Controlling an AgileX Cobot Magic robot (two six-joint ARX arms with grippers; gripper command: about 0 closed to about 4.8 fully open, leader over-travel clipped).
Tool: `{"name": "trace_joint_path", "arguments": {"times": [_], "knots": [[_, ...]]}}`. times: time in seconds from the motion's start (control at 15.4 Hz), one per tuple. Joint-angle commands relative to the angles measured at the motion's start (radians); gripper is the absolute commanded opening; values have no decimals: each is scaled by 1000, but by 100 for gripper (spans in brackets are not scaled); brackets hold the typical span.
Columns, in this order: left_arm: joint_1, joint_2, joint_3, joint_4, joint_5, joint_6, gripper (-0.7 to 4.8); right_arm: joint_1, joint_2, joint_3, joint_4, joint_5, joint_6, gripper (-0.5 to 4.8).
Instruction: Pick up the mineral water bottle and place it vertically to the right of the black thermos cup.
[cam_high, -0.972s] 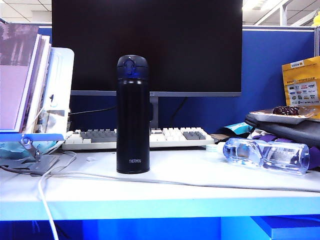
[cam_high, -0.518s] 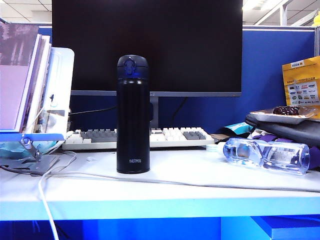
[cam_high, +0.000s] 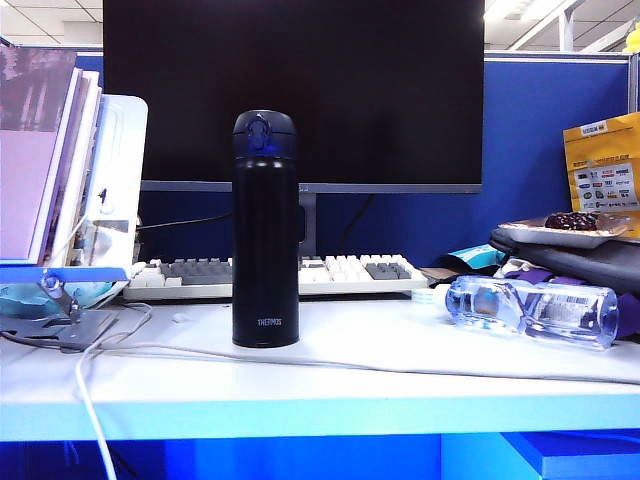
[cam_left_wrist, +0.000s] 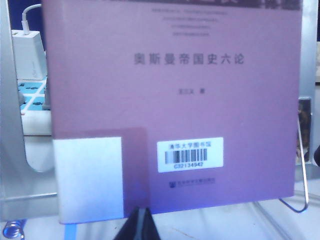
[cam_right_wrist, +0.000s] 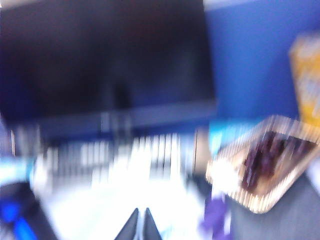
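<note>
The black thermos cup (cam_high: 266, 230) stands upright at the middle of the white desk in the exterior view. The mineral water bottle (cam_high: 532, 310) lies on its side at the desk's right, clear, with its label toward the right end. Neither arm shows in the exterior view. My left gripper (cam_left_wrist: 142, 212) is shut and empty, its dark tips just in front of a purple book (cam_left_wrist: 175, 100). My right gripper (cam_right_wrist: 140, 214) is shut and empty in a motion-blurred view, above the desk and facing the monitor and keyboard. A blurred bit of the bottle shows at the bottom of the right wrist view.
A black monitor (cam_high: 292, 90) and a white keyboard (cam_high: 330, 275) sit behind the thermos. Books on a stand (cam_high: 60, 170) fill the left. A white cable (cam_high: 200, 352) runs across the desk. A tray of dark snacks (cam_right_wrist: 265, 162) rests on a grey bag (cam_high: 570, 262) at the right.
Nothing has moved in the exterior view; thermos and bottle stay where they were.
</note>
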Motion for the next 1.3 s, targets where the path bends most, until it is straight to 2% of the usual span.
{"name": "trace_joint_path", "arguments": {"times": [0.06, 0.19, 0.26, 0.32, 0.39, 0.52, 0.58, 0.65, 0.78, 0.91, 1.1, 1.17, 1.3], "knots": [[0, -3, 0, -13, 0, 3, -2, 0, 299, 318, -315, -72, 5, 22], [0, -3, -1, -13, 0, 3, -3, 0, 475, 518, -367, -240, 104, 22], [0, -3, -1, -13, 0, 3, -3, 0, 517, 555, -327, -374, 93, 22], [0, -3, 0, -13, 0, 4, -2, 1, 546, 560, -257, -437, 88, 21], [0, -3, 0, -13, 0, 3, -3, 3, 601, 583, -259, -455, 34, 21], [0, -3, -1, -13, 0, 3, -2, 41, 719, 679, -450, -283, -144, 21], [0, -3, -1, -13, 0, 3, -2, 78, 788, 735, -541, -130, -236, 21], [0, -3, 0, -13, 0, 3, -3, 104, 852, 782, -599, 5, -316, 21], [0, -3, -1, -13, 0, 3, -2, 165, 942, 829, -626, 163, -391, 21], [0, -3, -1, -13, 0, 3, -3, 192, 1028, 858, -630, 258, -425, 20], [0, -3, -1, -13, 0, 3, -2, 201, 1160, 903, -696, 259, -425, 25], [0, -3, -1, -13, 0, 3, -2, 200, 1218, 923, -713, 264, -425, 128], [0, -3, 0, -13, 1, 3, -2, 201, 1322, 943, -713, 286, -432, 479]]}}
